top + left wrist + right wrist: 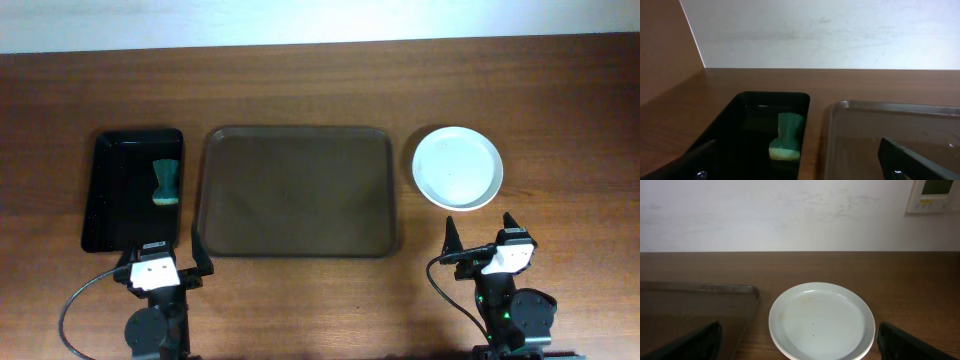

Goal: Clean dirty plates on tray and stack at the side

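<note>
Left gripper point(160, 250): I am wearing a white block here, flanked by two black fingers.
Right gripper point(479, 226): it is showing the same white block and pointed black fingers.
Cables point(72, 303): thin black loops are trailing beside each of my arms.
Green light point(505, 315): it is glowing on my right arm's dark body.

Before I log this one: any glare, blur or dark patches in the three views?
Overhead: evenly lit, sharp, the narrow glossy black tray almost featureless. Left wrist: soft focus, pale sheen on the large dark brown tray. Right wrist: sheen on the round white plate; dark, blurred fingers at bottom corners.

Green sponge point(166, 182) in a glossy black tray point(118, 205) on a wooden table point(320, 85)
</note>
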`<act>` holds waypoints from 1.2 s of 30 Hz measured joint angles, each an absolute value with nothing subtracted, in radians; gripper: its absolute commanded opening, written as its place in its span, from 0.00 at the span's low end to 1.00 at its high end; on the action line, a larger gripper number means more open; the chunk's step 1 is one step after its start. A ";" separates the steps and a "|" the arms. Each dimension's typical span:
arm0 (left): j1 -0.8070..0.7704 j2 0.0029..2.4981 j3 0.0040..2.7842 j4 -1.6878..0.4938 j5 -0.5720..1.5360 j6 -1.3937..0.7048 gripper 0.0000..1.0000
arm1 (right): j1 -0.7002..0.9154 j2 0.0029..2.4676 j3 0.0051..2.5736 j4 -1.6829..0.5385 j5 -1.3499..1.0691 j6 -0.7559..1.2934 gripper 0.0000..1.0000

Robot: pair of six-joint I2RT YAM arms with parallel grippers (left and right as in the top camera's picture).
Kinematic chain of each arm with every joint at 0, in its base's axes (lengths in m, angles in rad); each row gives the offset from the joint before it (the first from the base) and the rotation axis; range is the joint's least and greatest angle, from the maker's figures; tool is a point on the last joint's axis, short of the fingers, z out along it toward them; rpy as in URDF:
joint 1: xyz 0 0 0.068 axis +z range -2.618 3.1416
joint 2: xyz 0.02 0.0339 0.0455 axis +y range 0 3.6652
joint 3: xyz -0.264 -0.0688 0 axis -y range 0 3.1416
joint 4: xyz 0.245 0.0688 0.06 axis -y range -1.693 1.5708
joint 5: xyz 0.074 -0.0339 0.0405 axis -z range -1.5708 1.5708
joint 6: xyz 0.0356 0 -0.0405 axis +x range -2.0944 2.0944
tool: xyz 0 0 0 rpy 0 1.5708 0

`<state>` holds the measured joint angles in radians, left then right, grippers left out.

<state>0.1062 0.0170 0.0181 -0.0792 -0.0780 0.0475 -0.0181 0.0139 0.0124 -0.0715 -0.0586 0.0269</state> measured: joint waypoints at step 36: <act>0.106 0.017 0.018 -0.079 -0.078 0.065 0.99 | -0.018 0.014 0.012 -0.072 -0.059 0.027 0.98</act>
<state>0.1062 0.0166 0.0181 -0.0788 -0.0780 0.0647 -0.0181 0.0139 0.0124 -0.0715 -0.0586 0.0273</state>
